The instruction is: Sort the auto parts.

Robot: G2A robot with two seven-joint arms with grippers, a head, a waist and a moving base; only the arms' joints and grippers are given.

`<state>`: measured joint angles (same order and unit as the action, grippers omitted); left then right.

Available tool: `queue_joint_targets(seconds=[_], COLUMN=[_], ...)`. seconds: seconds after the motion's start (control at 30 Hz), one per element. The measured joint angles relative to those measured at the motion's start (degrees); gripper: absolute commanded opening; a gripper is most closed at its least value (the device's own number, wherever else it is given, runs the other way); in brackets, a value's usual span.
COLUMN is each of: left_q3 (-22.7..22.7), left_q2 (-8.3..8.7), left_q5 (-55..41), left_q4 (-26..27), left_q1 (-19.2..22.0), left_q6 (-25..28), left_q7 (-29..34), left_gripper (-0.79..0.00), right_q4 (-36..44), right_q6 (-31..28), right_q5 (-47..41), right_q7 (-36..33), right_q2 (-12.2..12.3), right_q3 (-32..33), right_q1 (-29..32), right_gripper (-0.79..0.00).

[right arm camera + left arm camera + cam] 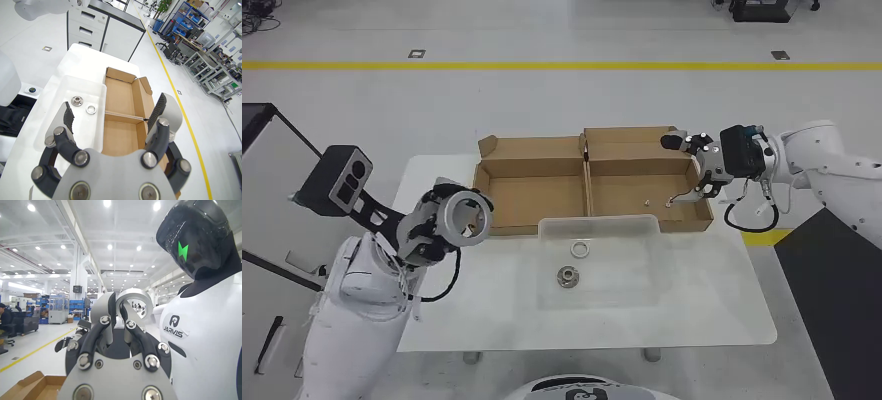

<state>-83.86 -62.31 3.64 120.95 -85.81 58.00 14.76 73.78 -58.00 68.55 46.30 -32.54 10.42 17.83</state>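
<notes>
My left gripper [452, 222] is raised over the table's left edge, shut on a large silver metal ring [468, 217]. In the left wrist view the ring [135, 298] is pinched by its rim between the fingers [111, 308]. A flanged metal hub [567, 275] and a small silver ring [580, 249] lie in the white tray [597, 222]. My right gripper [682, 170] hangs open over the right end of the right cardboard box [637, 180]. From the right wrist, the open gripper [113, 113] frames the hub [77, 101] and small ring [91, 109].
Two open cardboard boxes sit side by side behind the tray, the left cardboard box [532, 190] bare inside. A tiny part [646, 203] lies in the right box. A grey cabinet [105, 24] stands beyond the table's far end.
</notes>
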Motion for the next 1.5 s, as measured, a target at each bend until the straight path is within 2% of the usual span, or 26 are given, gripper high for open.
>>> queue_joint_targets(seconds=[0.13,0.33,0.5,1.03,1.27,1.5], left_q3=[0.25,1.87,2.0,1.99,4.34,7.83], left_q2=[-0.06,-0.49,-0.77,-0.79,-0.94,-0.76], left_q5=[-0.34,-6.81,-9.4,-9.37,-5.22,-4.37], left_q4=[0.23,1.99,3.05,3.12,2.85,-1.74], left_q1=[-0.25,0.16,0.7,0.72,2.21,5.58], left_q6=[0.0,0.0,0.0,-0.14,-6.08,-10.44], left_q7=[-1.25,-5.8,-5.84,-5.75,-1.42,6.15], left_gripper=[-0.785,-0.785,-0.785,-0.785,-0.785,-0.785], right_q4=[0.0,0.0,0.0,0.0,0.0,0.0], right_q6=[0.0,0.0,0.0,0.0,0.0,0.0], right_q5=[0.0,0.0,0.0,0.0,0.0,0.0], right_q7=[0.0,0.0,0.0,0.0,0.0,0.0], right_q2=[0.0,0.0,0.0,0.0,0.0,0.0], right_q3=[0.0,0.0,0.0,0.0,0.0,0.0], right_q1=[0.0,0.0,0.0,0.0,0.0,0.0], right_gripper=[0.0,0.0,0.0,0.0,0.0,0.0])
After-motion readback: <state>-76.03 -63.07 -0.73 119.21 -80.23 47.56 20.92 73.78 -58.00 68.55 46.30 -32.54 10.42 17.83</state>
